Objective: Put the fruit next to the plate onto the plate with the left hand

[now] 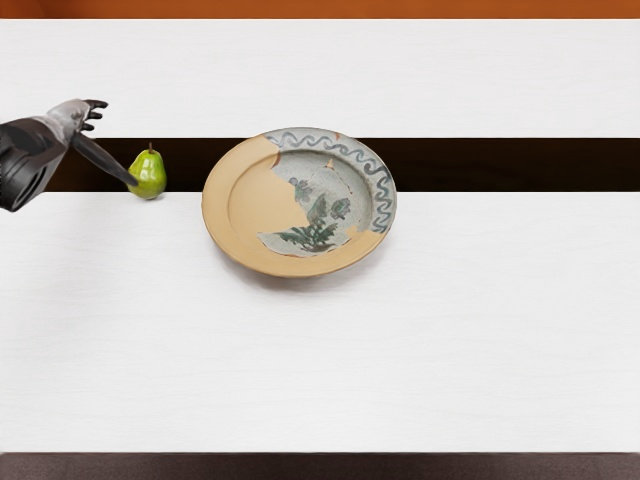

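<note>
One upright green pear (148, 174) between left hand (84, 130) and plate (246, 200).

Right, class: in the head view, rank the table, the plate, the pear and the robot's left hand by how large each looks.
1. table
2. plate
3. left hand
4. pear

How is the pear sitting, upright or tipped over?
Upright: the pear rests on its wide base, stem pointing up, beside the plate.
</note>
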Tool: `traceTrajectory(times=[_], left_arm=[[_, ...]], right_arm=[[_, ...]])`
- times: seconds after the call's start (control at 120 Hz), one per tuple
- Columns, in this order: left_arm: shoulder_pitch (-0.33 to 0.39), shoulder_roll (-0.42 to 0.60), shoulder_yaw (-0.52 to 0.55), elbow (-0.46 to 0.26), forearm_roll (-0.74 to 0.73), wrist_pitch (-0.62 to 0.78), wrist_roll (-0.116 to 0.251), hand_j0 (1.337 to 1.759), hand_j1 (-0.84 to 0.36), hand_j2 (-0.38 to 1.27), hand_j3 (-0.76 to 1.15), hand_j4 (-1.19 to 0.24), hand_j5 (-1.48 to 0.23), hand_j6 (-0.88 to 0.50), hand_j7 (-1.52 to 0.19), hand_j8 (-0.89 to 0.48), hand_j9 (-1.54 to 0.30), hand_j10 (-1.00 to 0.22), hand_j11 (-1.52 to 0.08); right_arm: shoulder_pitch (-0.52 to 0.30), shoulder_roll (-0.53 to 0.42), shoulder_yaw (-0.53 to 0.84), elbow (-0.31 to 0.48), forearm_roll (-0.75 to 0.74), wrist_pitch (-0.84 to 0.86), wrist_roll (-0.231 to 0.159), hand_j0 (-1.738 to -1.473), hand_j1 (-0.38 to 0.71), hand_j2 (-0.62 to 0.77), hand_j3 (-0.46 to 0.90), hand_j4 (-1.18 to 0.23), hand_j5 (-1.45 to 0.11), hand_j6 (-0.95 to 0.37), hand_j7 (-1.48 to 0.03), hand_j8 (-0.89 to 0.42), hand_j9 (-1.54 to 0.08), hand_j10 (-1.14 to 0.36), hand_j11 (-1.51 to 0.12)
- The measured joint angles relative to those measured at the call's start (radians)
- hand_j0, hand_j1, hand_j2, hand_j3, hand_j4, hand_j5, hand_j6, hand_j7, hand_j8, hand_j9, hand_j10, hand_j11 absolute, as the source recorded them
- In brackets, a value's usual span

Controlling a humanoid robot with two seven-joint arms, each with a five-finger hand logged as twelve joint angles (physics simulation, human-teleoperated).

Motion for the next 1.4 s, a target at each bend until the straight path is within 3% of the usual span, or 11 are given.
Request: traceTrajectory(times=[0.442, 0.692, 0.933, 1.4], left_arm=[[0.016, -0.113, 0.054, 0.024, 0.0, 0.055, -0.006, 1.658, 0.18, 0.03, 0.0, -0.14, -0.18, -0.14, -0.18, -0.14, -0.18, -0.14, -0.18], [0.035, -0.111, 0.058, 0.025, 0.002, 0.056, -0.006, 1.658, 0.01, 0.06, 0.0, -0.28, -0.36, -0.28, -0.37, -0.28, -0.37, -0.28, -0.37], [0.037, -0.111, 0.058, 0.047, 0.002, 0.057, -0.007, 1.658, -0.05, 0.07, 0.0, -0.32, -0.44, -0.32, -0.44, -0.34, -0.44, -0.35, -0.44], [0.055, -0.165, 0.063, 0.159, 0.0, 0.057, -0.082, 1.658, -0.08, 0.07, 0.0, -0.36, -0.47, -0.36, -0.47, -0.36, -0.47, -0.36, -0.47]], right_arm=[[0.0, 0.0, 0.0, 0.0, 0.0, 0.0, 0.0, -1.658, -0.34, 0.0, 0.0, -0.01, -0.01, -0.01, -0.01, -0.01, -0.01, -0.01, -0.01], [0.0, 0.0, 0.0, 0.0, 0.0, 0.0, 0.0, -1.658, -0.34, 0.0, 0.0, -0.01, -0.01, -0.01, -0.01, -0.01, -0.01, -0.01, -0.01], [0.0, 0.0, 0.0, 0.0, 0.0, 0.0, 0.0, -1.658, -0.34, 0.0, 0.0, -0.01, -0.01, -0.01, -0.01, -0.01, -0.01, -0.01, -0.01], [0.0, 0.0, 0.0, 0.0, 0.0, 0.0, 0.0, -1.658, -0.34, 0.0, 0.0, -0.01, -0.01, -0.01, -0.01, -0.01, -0.01, -0.01, -0.01]])
